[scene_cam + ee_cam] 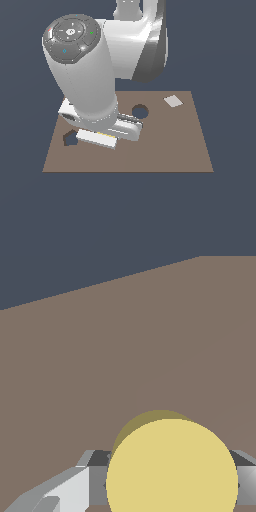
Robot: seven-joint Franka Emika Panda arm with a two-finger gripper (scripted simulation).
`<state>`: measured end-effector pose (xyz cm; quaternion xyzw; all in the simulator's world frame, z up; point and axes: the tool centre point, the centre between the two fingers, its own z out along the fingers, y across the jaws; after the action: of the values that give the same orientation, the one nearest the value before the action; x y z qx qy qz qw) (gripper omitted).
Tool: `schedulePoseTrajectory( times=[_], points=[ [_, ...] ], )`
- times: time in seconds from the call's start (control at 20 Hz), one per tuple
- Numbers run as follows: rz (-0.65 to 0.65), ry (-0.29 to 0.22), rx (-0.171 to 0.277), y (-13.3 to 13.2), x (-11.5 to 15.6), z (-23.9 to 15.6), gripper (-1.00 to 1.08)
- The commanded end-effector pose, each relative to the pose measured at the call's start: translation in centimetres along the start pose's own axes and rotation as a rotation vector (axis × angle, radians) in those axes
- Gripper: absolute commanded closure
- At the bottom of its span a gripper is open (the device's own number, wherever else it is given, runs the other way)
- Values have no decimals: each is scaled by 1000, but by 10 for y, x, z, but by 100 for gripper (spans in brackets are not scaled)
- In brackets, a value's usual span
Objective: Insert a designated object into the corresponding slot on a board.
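Yellow disc (pixel 172 468): lies between the gripper (pixel 170 483) fingers, which look closed on its rim, low over the brown board (pixel 165 150); step judged grasp-and-lift; next calls for carrying to the round hole (pixel 140 111), a short way off.

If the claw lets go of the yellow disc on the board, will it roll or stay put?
The disc looks flat, thick and stiff, so laid face down on the board it would probably stay put. Dropped on its round edge, it might roll. It sits between the claw fingers; how firmly is unclear.
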<state>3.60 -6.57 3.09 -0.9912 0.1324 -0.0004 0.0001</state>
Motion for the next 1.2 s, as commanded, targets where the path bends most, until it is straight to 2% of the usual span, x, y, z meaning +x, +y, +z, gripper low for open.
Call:
schedulePoseTrajectory(
  times=[0.0,0.3,0.6,1.15],
  points=[
    [0,0,0,0,0,-2,108],
    [-7,-1,0,0,0,-2,108],
    [-68,-1,0,-4,2,-2,108],
    [-339,-1,-1,-23,7,-3,108]
  ],
)
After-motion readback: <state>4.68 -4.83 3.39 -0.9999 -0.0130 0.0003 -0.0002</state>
